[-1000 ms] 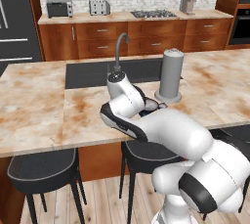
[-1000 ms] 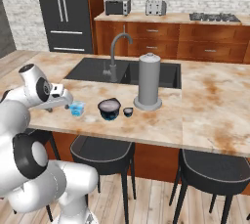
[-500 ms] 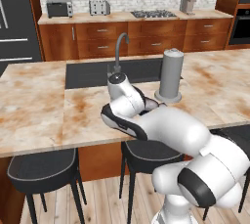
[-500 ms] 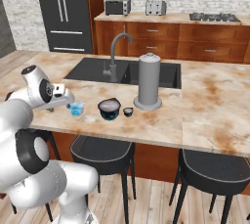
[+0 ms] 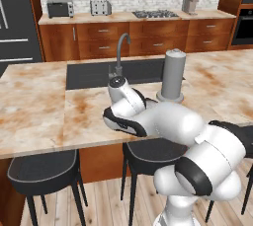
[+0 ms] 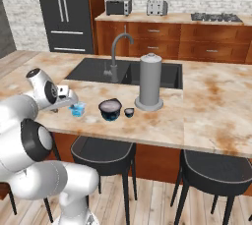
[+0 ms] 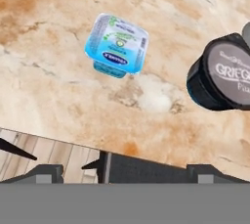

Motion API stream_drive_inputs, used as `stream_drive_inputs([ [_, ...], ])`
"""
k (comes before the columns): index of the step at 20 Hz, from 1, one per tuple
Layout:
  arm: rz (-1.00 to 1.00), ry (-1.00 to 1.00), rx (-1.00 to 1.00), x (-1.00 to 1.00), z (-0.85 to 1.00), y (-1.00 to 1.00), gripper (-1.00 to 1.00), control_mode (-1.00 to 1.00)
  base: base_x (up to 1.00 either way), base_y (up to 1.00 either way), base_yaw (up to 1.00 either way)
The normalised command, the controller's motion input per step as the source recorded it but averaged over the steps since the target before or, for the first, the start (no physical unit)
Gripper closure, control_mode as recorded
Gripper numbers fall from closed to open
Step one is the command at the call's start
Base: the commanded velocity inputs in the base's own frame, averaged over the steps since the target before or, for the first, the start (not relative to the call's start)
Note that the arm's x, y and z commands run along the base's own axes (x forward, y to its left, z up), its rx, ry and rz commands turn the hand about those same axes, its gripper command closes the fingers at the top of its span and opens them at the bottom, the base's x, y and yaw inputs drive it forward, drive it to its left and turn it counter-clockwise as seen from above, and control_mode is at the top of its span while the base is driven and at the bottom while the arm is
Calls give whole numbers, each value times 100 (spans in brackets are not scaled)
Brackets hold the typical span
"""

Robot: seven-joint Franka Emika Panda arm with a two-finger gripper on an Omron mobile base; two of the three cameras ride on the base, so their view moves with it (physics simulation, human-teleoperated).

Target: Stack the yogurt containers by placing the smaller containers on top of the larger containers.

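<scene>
Slightly nearer the light-blue cup point(image 6: 77, 109) now — gripper point(image 6: 69, 102) spread wide, nothing held — navy tub point(image 6: 110, 109) alongside.

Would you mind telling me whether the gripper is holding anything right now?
Nothing is held: the gripper is open above the light-blue cup, not touching it.

Your arm point(image 6: 29, 116) rises from the base, folds at the elbow and reaches forward at a low height, with the wrist bent so the hand looks steeply down. Your tool point(image 6: 69, 97) hangs at the arm's far end, its jaws spread wide and nothing held between them.
</scene>
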Motion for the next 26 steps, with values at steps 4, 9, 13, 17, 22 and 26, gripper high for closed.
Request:
stream_drive_inputs([
  [4, 0, 0, 0, 20, -11, 7, -100, -100, 0, 0, 0],
  [9, 0, 1, 0, 16, -13, 14, -100, -100, 0, 0, 0],
  [13, 0, 0, 0, 16, -12, 12, -100, -100, 0, 0, 0],
  [17, 0, 0, 0, 23, -6, 2, -100, -100, 0, 0, 0],
  [22, 0, 0, 0, 25, -4, 0, -100, -100, 0, 0, 0],
  [26, 0, 0, 0, 22, -12, 0, -100, -100, 0, 0, 0],
])
